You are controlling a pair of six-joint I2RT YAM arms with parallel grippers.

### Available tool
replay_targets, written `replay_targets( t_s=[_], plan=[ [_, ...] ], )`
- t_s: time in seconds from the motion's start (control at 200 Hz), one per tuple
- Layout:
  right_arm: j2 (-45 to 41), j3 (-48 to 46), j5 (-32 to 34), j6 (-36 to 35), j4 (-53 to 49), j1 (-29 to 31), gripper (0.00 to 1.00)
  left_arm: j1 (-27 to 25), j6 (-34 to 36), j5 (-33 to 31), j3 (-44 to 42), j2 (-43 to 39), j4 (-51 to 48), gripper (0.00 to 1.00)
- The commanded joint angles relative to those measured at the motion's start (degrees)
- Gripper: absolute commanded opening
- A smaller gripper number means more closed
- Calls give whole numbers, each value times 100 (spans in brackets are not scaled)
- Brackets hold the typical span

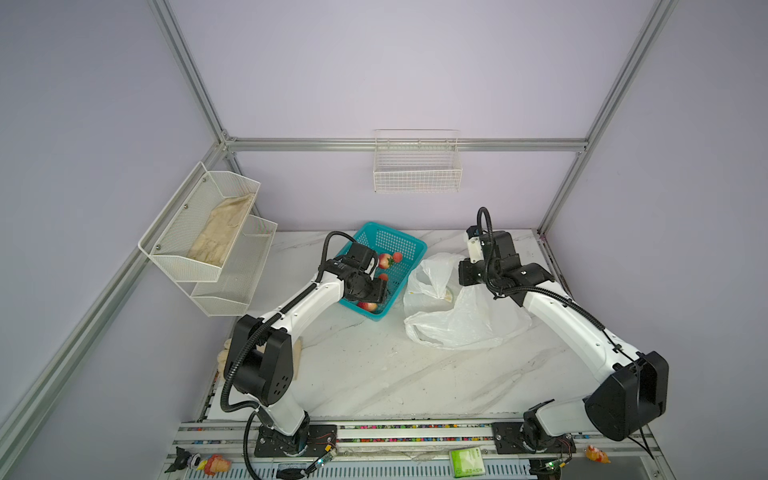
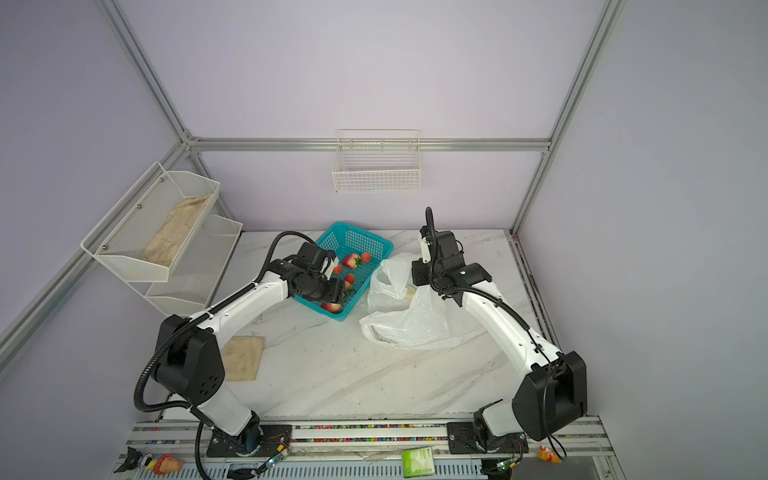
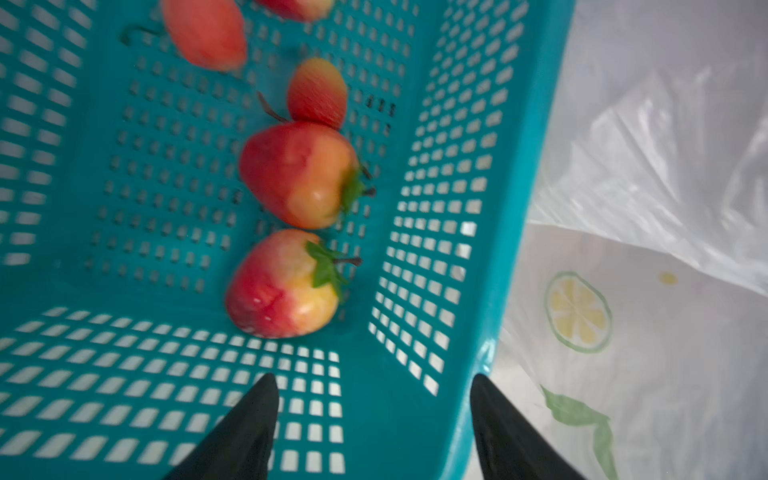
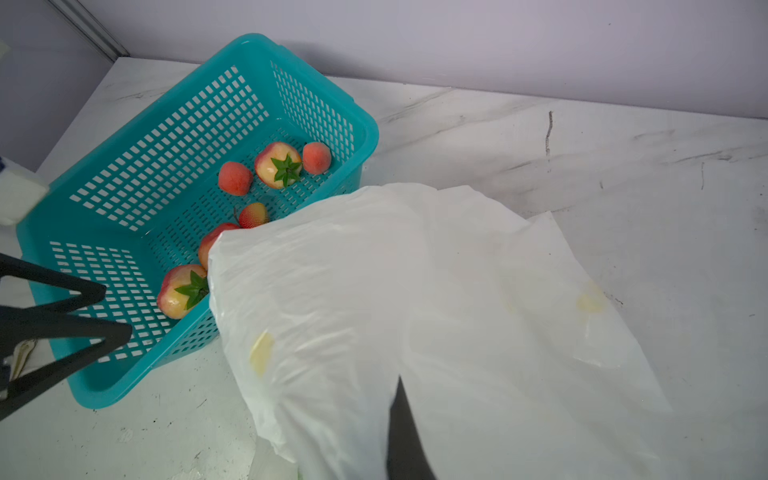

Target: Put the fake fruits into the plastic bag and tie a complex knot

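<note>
the left gripper [image 3: 374,376] sits closest to the lens in the left wrist view. its two black fingers are spread wide with nothing between them, over a corner of the teal basket [image 3: 515,166]. the fake fruits [image 3: 297,174] all lie on the basket's floor, six of them showing in the right wrist view. the plastic bag [image 4: 415,291] lies crumpled on the table [image 1: 374,374] just beside the basket. one part of it is raised by the right gripper [image 4: 401,407], whose jaws are closed on the film. in both top views the left arm [image 1: 299,303] stretches forward, wrist bent down into the basket. the right arm [image 1: 565,316] reaches in over the bag, wrist tilted down.
</note>
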Motion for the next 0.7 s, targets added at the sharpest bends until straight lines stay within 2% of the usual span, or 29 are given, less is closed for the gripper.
replay_targets(
  t_s=[0.0,0.225,0.47,0.695],
  plan=[
    [-175,-134,92,38,202,-7,0,175,347,-824,727,292,258,76],
    [-115,-147,-5,-9,266,-6,0,500,1108,-117,1797,1372,-792,85],
    [-25,-186,-53,-58,338,-5,0,501,1681,535,2074,1807,-1256,93],
    [105,-129,-121,-24,343,-2,0,492,1801,259,2074,2076,-1483,95]
  ],
)
